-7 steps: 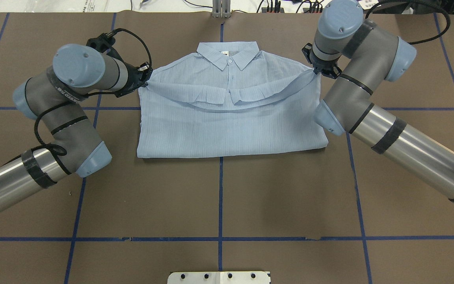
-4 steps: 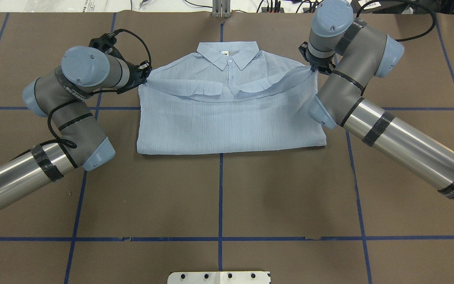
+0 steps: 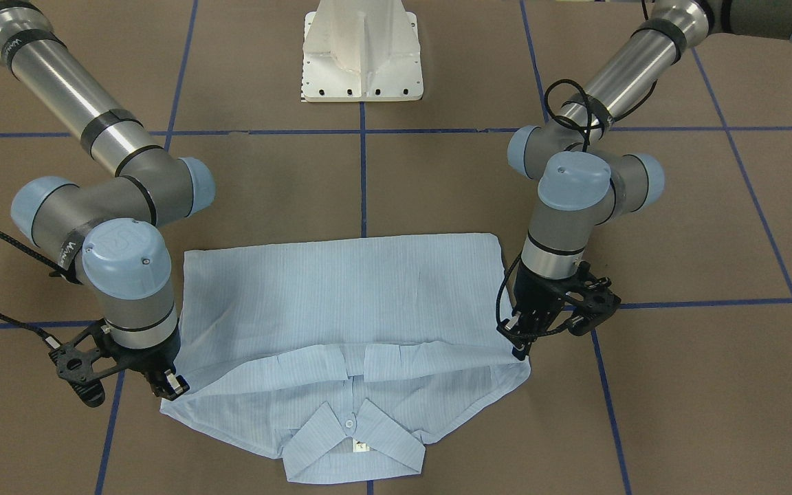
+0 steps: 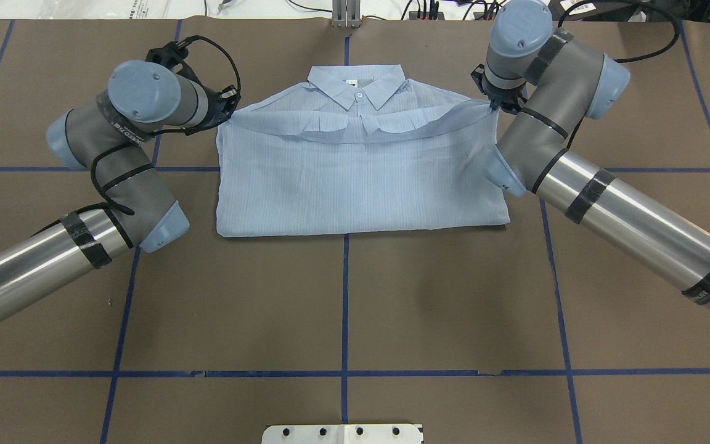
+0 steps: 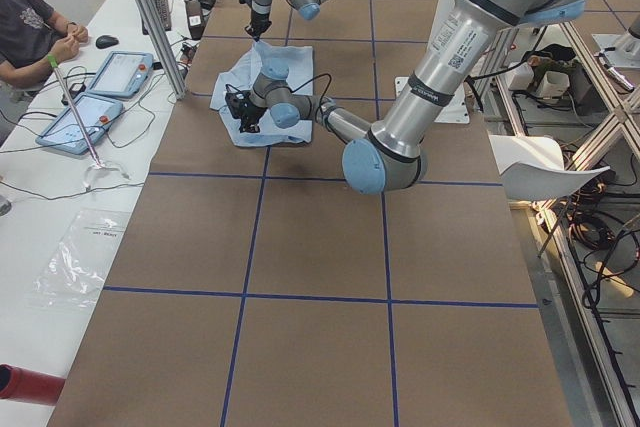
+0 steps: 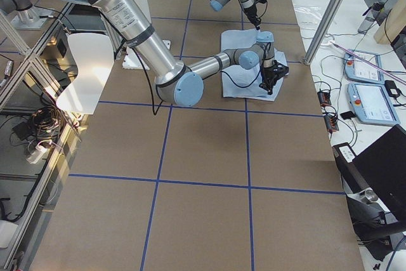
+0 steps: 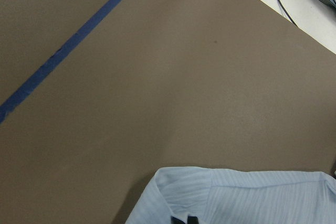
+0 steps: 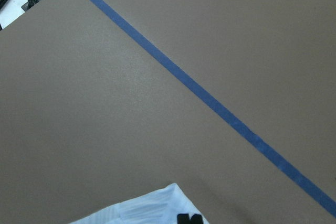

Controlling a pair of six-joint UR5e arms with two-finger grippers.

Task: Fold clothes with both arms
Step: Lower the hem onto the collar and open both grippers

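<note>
Pale-blue shirt [image 3: 341,295] — stretched between left claw [image 3: 519,349], right claw [image 3: 171,386]

Wide bare table [image 4: 342,308] is stretching open between the shirt [image 4: 361,191] and the white base plate [image 4: 342,433]. The left arm [image 4: 114,179] and right arm [image 4: 552,166] are crowding the shirt's two side edges, blocking sideways passage there.

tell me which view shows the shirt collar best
The exterior front-facing view: the pointed collar of the pale-blue striped button-up shirt lies nearest that camera, large, button and white label visible. Overhead shows it smaller, at the far edge. Both side views make the shirt tiny; wrist views catch only a fabric edge.
</note>
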